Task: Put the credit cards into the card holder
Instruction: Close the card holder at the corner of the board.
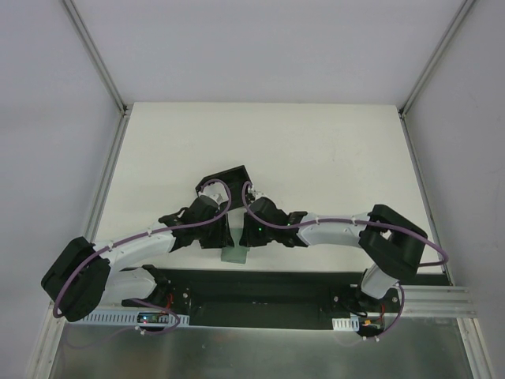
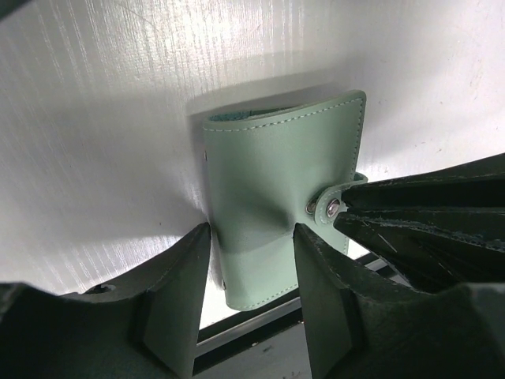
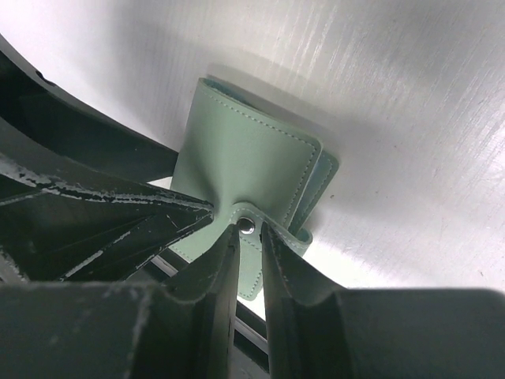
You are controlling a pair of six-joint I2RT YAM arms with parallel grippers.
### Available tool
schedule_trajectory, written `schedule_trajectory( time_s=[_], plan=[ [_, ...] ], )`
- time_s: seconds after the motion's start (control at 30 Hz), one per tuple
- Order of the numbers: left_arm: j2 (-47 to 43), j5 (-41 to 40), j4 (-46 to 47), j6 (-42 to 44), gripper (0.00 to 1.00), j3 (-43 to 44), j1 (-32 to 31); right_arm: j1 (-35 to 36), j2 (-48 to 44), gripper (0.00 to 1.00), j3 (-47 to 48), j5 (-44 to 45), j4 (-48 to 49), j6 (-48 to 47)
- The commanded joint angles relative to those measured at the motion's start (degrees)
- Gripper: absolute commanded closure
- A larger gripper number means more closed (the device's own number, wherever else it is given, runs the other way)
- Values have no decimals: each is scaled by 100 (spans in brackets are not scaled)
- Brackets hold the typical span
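Observation:
A grey-green flat case (image 1: 235,254) stands at the table's near edge between both grippers. My left gripper (image 2: 252,237) is part open at the case's body (image 2: 276,174), not yet closed on it. My right gripper (image 3: 250,230) is nearly shut at the case's snap strap (image 3: 254,260), right at the metal snap dot (image 3: 248,226). The snap dot also shows in the left wrist view (image 2: 331,208). A black box sits just behind the two wrists, partly hidden by them. No credit cards are in view.
The table's near edge and the dark mounting rail (image 1: 260,288) lie directly under the case. White walls with metal frame posts (image 1: 106,170) enclose the table left, right and back. The white table top (image 1: 316,150) stretches behind the black box.

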Motion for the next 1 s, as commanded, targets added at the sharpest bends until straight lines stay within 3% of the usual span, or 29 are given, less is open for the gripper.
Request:
schedule_trajectory(
  time_s=[0.0,0.97],
  plan=[
    [-58,-14,-23,260,54,-31,-56,19,-320,80,-129,128,-30,163],
    [179,-85,-32,357,61,-110,-170,45,-162,79,-41,-31,137,199]
  ],
)
